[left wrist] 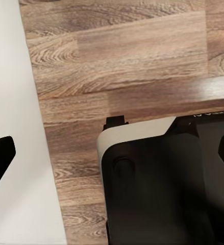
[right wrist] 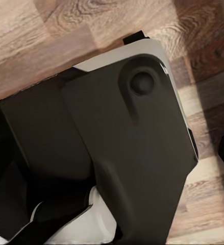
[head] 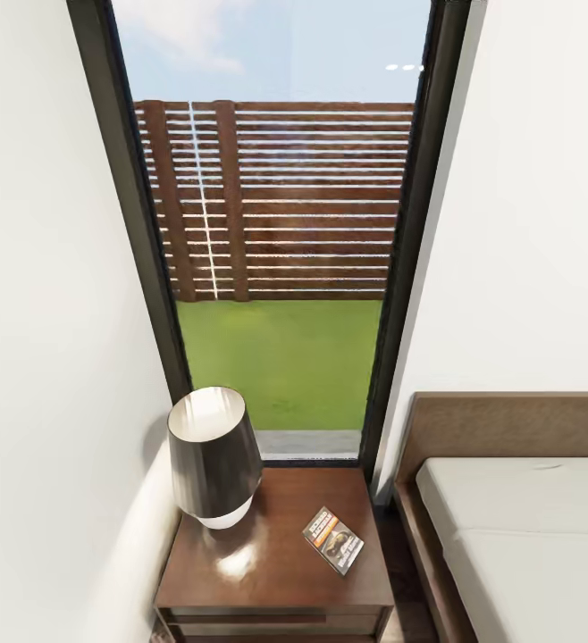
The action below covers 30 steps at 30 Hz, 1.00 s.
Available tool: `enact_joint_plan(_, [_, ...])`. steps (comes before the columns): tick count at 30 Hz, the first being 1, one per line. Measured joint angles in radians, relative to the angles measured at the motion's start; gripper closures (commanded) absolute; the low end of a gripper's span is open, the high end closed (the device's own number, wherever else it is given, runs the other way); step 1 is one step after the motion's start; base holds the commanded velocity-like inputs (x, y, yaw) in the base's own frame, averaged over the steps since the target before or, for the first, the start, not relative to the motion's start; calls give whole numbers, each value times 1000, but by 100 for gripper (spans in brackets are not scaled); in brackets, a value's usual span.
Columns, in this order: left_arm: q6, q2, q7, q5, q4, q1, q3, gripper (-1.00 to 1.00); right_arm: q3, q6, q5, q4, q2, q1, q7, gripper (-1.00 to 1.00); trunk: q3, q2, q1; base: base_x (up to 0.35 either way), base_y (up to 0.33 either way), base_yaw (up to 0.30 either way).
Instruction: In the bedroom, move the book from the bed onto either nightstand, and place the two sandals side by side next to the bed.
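One book (head: 333, 539) is lying on the single nightstand (head: 267, 572), beside one lamp (head: 214, 457); one bed (head: 517, 527) is sitting alongside. Whether either hand is apart, I cannot tell.

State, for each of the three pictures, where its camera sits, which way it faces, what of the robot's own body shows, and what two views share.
Head view: on the robot's head, facing forward and down at the window, nightstand with lamp and book, bed beside.
Left wrist view: near that gripper, facing down at floor, robot's dark base.
Right wrist view: likewise downward, base.
Both wrist views share floor and base.
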Motion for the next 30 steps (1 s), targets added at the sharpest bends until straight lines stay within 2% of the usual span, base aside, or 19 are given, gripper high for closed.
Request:
enact_joint_plan(14, [0, 0, 0, -1, 0, 23, 0, -100, -1, 0, -1, -2, 0, 26, 0, -100, 44, 98, -54, 0, 0, 0])
enact_joint_plan(30, [0, 0, -1, -1, 1, 65, 0, -100, 0, -1, 0, -3, 1, 27, 0, -100, 44, 99, -54, 0, 0, 0])
